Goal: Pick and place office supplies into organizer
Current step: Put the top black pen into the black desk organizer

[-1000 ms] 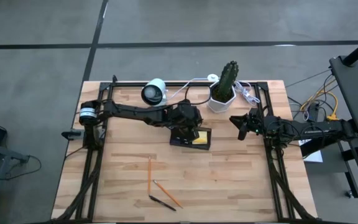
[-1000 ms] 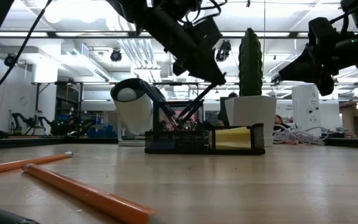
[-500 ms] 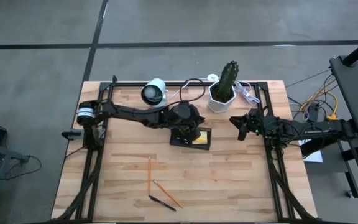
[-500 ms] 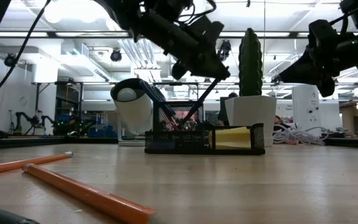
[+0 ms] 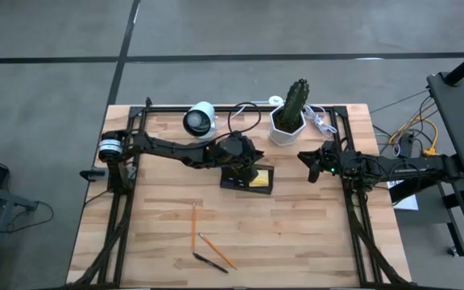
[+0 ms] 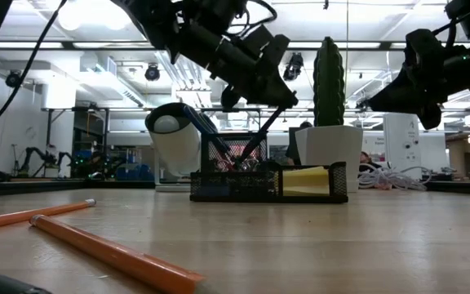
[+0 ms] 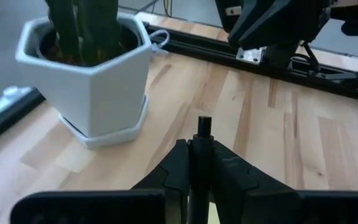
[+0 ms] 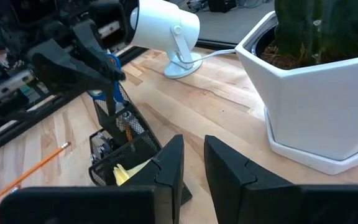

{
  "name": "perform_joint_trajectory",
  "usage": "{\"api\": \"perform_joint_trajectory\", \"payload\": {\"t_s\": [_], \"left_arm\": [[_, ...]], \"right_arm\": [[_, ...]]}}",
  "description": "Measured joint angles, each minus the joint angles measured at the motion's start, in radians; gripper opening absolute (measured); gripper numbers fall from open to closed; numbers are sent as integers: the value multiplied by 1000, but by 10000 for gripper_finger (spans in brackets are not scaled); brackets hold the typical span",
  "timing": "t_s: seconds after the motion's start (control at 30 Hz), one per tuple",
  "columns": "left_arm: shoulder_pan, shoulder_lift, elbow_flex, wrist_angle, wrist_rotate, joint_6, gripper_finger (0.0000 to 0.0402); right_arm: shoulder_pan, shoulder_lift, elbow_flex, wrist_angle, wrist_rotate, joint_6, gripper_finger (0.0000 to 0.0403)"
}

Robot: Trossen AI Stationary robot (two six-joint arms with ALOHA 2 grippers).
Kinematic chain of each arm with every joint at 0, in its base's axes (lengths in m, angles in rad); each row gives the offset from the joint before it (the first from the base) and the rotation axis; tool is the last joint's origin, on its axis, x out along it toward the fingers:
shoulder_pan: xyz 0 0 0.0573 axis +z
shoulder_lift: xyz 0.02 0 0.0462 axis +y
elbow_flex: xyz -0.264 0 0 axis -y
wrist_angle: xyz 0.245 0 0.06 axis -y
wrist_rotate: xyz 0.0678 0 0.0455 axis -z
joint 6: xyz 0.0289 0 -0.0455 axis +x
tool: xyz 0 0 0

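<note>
While over organizer (image 5: 246, 179) | left jaws (image 7: 199, 163) clamp black pen (image 7: 202, 127) between them

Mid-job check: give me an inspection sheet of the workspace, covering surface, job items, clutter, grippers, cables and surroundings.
Surface: wooden table, dark frame around it.
Job's things: black organizer holding a yellow pad; two orange pencils and a dark pen lie loose near the front edge.
Clutter: cactus pot; white lamp.
Grippers: left gripper above the organizer, shut on a dark pen; right gripper waits right of the organizer, holding nothing.
Cables: white cables beside the pot.
Surroundings: grey floor; lab room behind.
</note>
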Motion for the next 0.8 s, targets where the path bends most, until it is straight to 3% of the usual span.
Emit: {"api": "perform_joint_trajectory", "payload": {"t_s": [0.23,0.53,0.8], "left_arm": [[3,-37,-27,11,-21,45,29],[5,-46,-161,279,-28,33,29],[5,-54,-239,344,-28,33,30]], "right_arm": [[0,0,0,-1,0,1,54],[0,0,0,-13,2,1,54],[0,0,0,-15,2,1,54]]}}
